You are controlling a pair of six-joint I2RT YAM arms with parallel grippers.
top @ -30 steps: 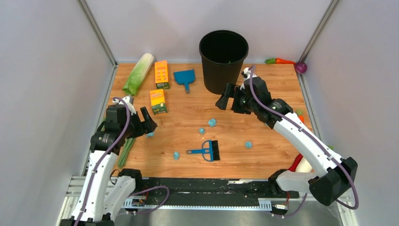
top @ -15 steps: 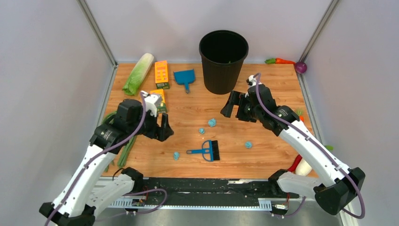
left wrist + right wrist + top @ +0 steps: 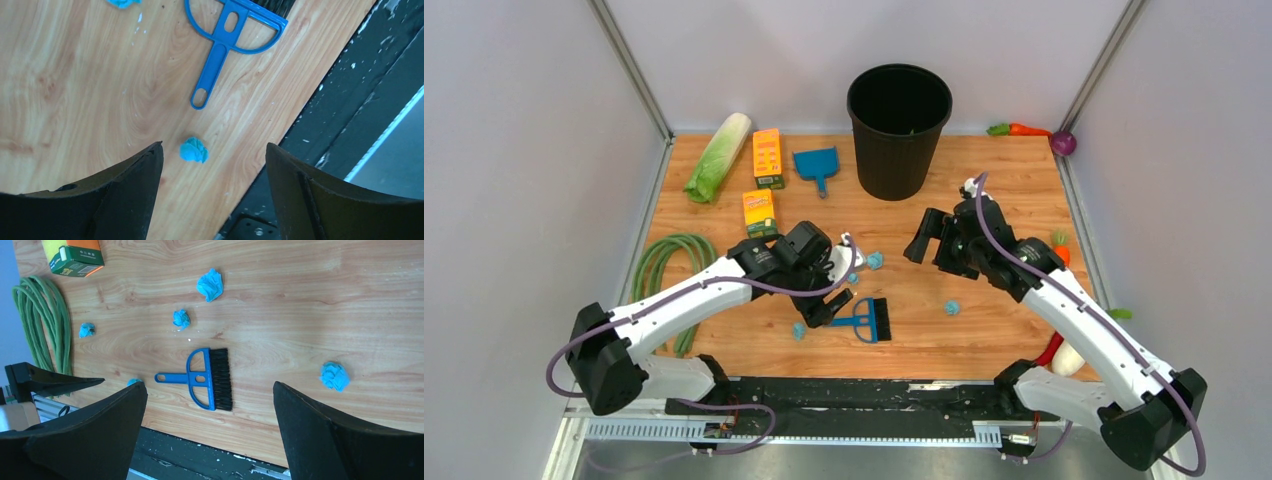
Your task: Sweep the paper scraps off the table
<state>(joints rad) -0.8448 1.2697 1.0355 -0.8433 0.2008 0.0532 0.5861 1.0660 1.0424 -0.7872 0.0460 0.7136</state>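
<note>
Several light-blue paper scraps lie on the wooden table (image 3: 1024,190): one (image 3: 875,260) mid-table, one (image 3: 951,307) right of the brush, one (image 3: 799,330) near the front edge. The blue hand brush (image 3: 869,320) lies flat, bristles to the right. My left gripper (image 3: 829,305) hangs open just above the brush's handle end. In the left wrist view, that gripper (image 3: 214,146) frames a scrap (image 3: 193,150) below the brush (image 3: 232,30). My right gripper (image 3: 921,240) is open and empty, in the air right of centre. Its wrist view shows the gripper (image 3: 210,385) above the brush (image 3: 210,379) and scraps (image 3: 210,284).
A black bin (image 3: 899,130) stands at the back centre, a blue dustpan (image 3: 816,165) to its left. Two orange boxes (image 3: 761,213), a cabbage (image 3: 719,155) and a green hose coil (image 3: 669,265) fill the left side. Toy vegetables (image 3: 1024,129) lie along the right edge.
My left arm swung from the table's left edge to the centre, ending over the brush handle. My right gripper drifted slightly nearer and rightward. Both stayed open.
</note>
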